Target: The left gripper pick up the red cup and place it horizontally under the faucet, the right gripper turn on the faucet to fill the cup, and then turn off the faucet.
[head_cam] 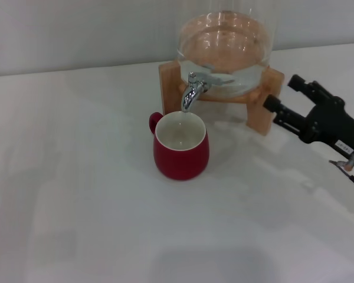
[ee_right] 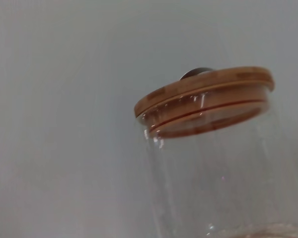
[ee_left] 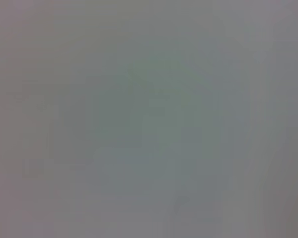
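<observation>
The red cup (head_cam: 182, 150) stands upright on the white table with its white inside showing and its handle toward the back left. Its mouth is right below the spout of the chrome faucet (head_cam: 193, 89), whose lever points toward the right. No water stream shows. My right gripper (head_cam: 282, 92) is open and empty, to the right of the faucet beside the wooden stand, touching nothing. My left gripper is out of the head view; the left wrist view shows only a blank grey surface.
The glass water jar (head_cam: 224, 53) sits in a wooden stand (head_cam: 264, 115) at the back of the white table (head_cam: 76, 194). The right wrist view shows the jar's glass wall (ee_right: 213, 178) and its wooden lid (ee_right: 203, 89).
</observation>
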`<action>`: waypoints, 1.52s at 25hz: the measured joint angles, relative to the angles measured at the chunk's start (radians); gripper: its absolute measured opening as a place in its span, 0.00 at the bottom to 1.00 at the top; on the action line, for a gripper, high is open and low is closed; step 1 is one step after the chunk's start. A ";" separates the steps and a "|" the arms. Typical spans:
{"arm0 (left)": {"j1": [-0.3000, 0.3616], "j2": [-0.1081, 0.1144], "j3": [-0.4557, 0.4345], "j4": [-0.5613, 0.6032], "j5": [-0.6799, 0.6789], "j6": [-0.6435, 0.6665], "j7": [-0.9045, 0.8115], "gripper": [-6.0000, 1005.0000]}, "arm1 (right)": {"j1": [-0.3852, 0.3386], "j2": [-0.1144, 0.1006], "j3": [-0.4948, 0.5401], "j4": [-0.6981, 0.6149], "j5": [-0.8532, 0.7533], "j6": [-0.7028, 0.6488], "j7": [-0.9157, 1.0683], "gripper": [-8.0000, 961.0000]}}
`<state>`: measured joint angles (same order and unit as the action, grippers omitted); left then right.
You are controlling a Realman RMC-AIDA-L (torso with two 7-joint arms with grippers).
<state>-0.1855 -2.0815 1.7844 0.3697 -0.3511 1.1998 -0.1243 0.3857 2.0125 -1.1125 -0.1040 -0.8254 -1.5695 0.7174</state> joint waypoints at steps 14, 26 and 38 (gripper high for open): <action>-0.011 -0.002 0.001 -0.023 0.002 -0.001 0.000 0.88 | 0.076 0.013 -0.088 0.001 0.000 0.021 0.048 0.91; -0.017 0.000 0.004 -0.023 0.005 0.000 0.000 0.88 | 0.115 0.012 -0.106 0.000 0.000 0.058 0.062 0.91; -0.023 0.000 0.004 -0.023 0.015 0.000 0.000 0.88 | 0.124 0.012 -0.124 -0.001 0.000 0.069 0.079 0.91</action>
<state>-0.2085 -2.0815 1.7886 0.3467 -0.3363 1.1997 -0.1243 0.5097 2.0248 -1.2366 -0.1048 -0.8252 -1.5002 0.7962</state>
